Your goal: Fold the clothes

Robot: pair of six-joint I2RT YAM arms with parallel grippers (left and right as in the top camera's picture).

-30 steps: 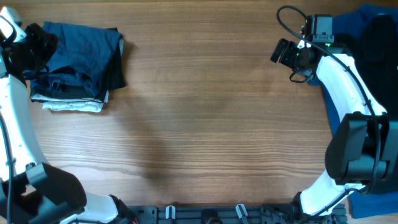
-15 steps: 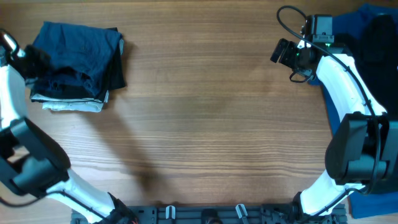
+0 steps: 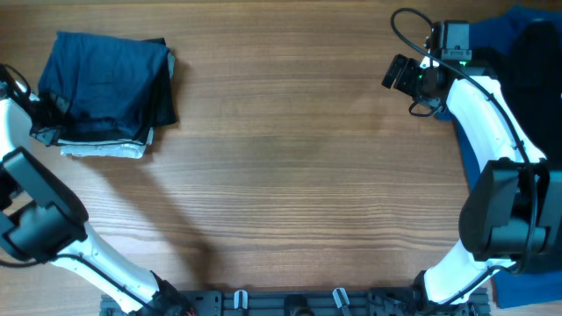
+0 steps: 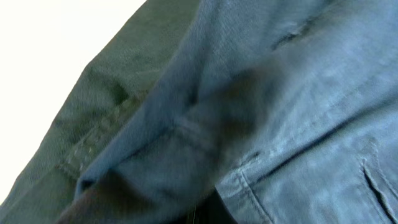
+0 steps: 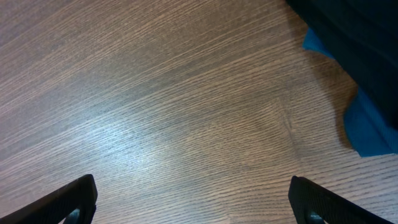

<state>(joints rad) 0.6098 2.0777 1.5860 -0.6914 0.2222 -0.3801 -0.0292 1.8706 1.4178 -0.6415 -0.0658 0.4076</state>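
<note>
wood tabletop, one folded stack, two tools apart

the tabletop (image 3: pixel 290 167) was mid-brown wood with a long grain running side to side, and it showed a soft sheen in the right wrist view. along its near edge ran a black rail (image 3: pixel 290 304) with small clips. little of the room showed beyond it. in the left wrist view there was a bright white patch past the cloth at the upper left.

the folded stack (image 3: pixel 110 83) lay at the far left corner of the tabletop. dark navy was on top, black showed down its right side, and a pale grey-white layer (image 3: pixel 104 150) peeked out at the near edge. a loose pile (image 3: pixel 527 53) of brighter blue and black cloth sat at the far right edge, and its black and blue hems (image 5: pixel 373 127) reached into the right wrist view.

the left tool (image 3: pixel 42 132) sat against the stack's near left corner with its jaws fully closed. its camera was filled with blurred blue and olive-grey cloth and stitched seams (image 4: pixel 273 112), and whether any cloth was pinched could not be told. the right tool (image 3: pixel 397 74) hung over bare wood near the loose pile with its jaws spread wide and nothing in them (image 5: pixel 194 202). a black cable (image 3: pixel 406 19) looped above it. lettering on the camera housing (image 3: pixel 455 37) was too small to read.
</note>
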